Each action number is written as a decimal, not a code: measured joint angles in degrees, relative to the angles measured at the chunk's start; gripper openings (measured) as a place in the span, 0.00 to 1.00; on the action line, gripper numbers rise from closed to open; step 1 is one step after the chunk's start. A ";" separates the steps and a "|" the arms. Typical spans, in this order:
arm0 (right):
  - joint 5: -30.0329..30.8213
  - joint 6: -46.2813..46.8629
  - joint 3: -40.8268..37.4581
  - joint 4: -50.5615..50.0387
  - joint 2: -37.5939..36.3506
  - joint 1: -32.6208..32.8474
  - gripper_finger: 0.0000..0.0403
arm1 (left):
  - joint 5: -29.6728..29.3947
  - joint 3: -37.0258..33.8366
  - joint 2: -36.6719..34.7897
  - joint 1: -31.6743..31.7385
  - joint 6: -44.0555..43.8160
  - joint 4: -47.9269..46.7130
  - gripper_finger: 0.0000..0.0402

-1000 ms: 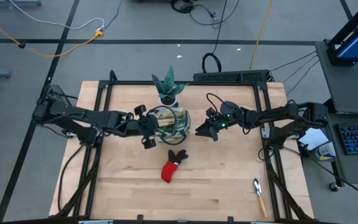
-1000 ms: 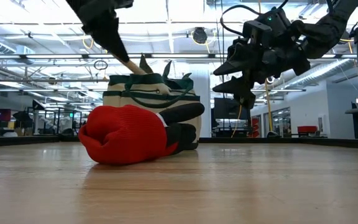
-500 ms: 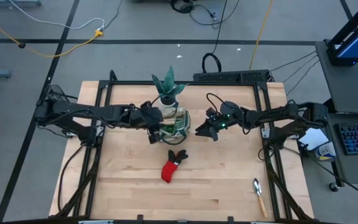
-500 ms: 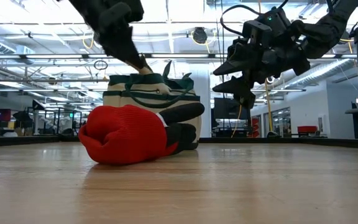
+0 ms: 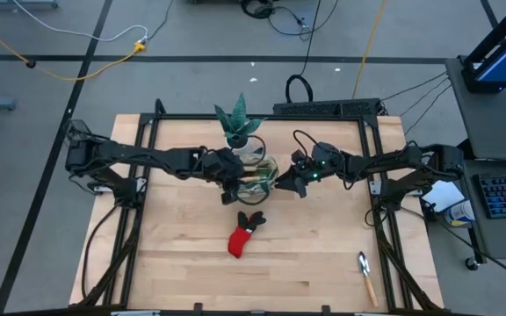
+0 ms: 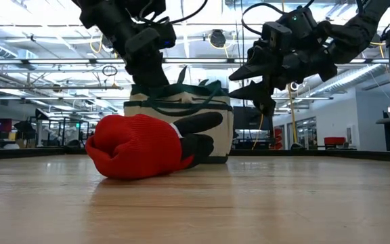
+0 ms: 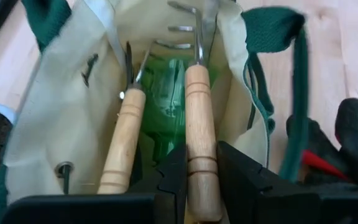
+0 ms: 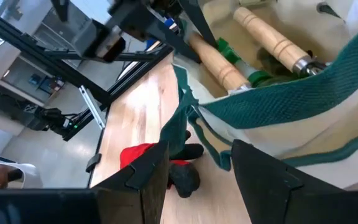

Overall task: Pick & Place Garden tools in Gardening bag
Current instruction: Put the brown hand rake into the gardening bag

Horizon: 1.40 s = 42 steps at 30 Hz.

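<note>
While the left hand [image 7: 194, 180] pinches a wooden-handled fork [image 7: 199, 118] inside the gardening bag [image 5: 255, 175], the right hand [image 5: 288, 183] hangs spread beside it. A red-and-black glove [image 5: 244, 233] and a trowel [image 5: 366, 276] lie on the pale wooden desk [image 5: 174, 254], cables trailing across the grey floor [image 5: 77, 70].

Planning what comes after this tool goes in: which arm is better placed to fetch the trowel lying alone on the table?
Probably the right. The trowel lies on its side of the table, and the right gripper is open. The left gripper is over the bag, shut on a rake.

two dark jointed arms — black cables looping.
</note>
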 joint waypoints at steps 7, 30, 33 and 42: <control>0.01 -1.31 0.00 0.07 0.00 0.00 0.41 | 0.11 0.00 0.01 0.92 0.93 -0.35 0.19; -0.01 -1.30 -0.04 0.07 0.00 0.00 0.41 | 7.96 -0.02 0.01 3.22 4.61 -0.61 0.19; -0.01 -1.31 -0.04 0.07 0.00 0.00 0.41 | 7.21 -0.02 0.01 3.21 5.54 -0.66 0.19; -0.01 -1.31 -0.07 0.05 0.00 0.00 0.41 | 6.49 -0.02 0.01 3.21 7.74 -0.99 0.31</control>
